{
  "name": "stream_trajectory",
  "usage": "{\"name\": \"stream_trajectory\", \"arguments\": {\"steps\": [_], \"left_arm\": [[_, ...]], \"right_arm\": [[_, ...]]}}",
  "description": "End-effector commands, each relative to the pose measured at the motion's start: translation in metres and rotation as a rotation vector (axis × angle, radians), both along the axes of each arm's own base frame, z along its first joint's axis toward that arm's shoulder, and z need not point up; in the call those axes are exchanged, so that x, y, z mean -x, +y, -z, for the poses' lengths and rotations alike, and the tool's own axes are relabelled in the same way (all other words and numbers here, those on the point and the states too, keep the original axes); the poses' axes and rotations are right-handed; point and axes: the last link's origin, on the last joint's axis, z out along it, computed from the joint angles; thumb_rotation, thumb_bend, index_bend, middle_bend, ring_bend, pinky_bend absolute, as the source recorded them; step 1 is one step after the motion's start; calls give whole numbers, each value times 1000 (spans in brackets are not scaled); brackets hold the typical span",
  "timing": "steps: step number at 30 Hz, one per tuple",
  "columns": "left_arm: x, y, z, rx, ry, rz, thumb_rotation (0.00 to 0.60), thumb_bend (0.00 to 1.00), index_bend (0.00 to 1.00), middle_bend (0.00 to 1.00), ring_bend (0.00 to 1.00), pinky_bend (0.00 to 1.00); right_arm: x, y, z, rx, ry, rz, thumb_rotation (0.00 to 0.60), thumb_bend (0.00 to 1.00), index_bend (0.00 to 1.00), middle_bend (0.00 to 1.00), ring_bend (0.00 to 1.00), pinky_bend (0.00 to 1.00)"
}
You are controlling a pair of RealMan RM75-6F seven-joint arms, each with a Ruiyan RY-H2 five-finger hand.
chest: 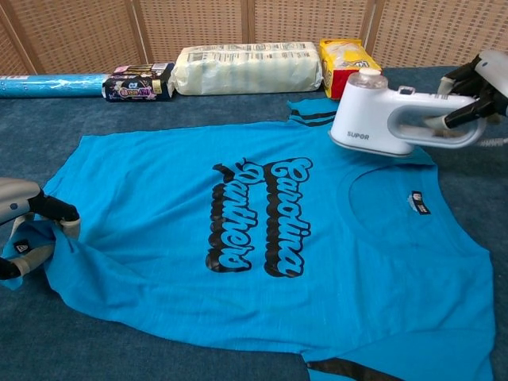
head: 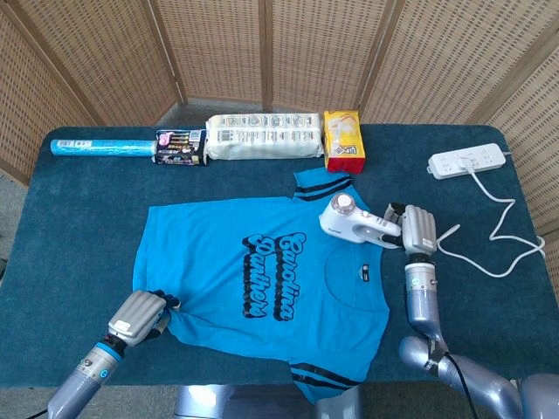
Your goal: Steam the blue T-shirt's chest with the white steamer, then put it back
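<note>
The blue T-shirt (head: 262, 279) (chest: 254, 238) lies flat on the dark table, black lettering on its chest, collar toward the right. My right hand (head: 417, 229) (chest: 476, 83) grips the handle of the white steamer (head: 349, 221) (chest: 381, 119), which hangs just above the shirt's upper right shoulder, head pointing left. My left hand (head: 138, 318) (chest: 28, 222) holds the shirt's hem corner at the lower left, bunching the cloth a little.
Along the far edge lie a blue roll (head: 100, 147), a dark packet (head: 180, 147), a white pack (head: 260, 136) and a yellow bag (head: 342, 138). A white power strip (head: 467, 161) with its cable (head: 502, 236) sits at the right. Wicker screens stand behind.
</note>
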Motion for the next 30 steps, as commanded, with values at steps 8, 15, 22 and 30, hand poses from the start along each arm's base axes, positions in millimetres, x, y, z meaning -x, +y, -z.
{"name": "stream_trajectory", "arguments": {"steps": [8, 15, 22, 30], "left_arm": [[2, -3, -4, -7, -3, 0, 600, 553, 520, 531, 462, 553], [2, -4, -4, -7, -3, -1, 600, 554, 520, 532, 462, 553], [1, -4, -3, -6, -4, 2, 600, 553, 520, 532, 462, 553], [3, -5, -4, -6, -2, -7, 600, 554, 520, 532, 462, 553]], "right_arm": [[-7, 28, 21, -21, 117, -68, 600, 331, 755, 819, 897, 854], [-3, 32, 28, -16, 210, -104, 600, 328, 749, 797, 863, 820], [2, 28, 34, -40, 271, -105, 600, 315, 645, 710, 744, 719], [1, 15, 37, -27, 307, -95, 600, 315, 600, 645, 640, 638]]}}
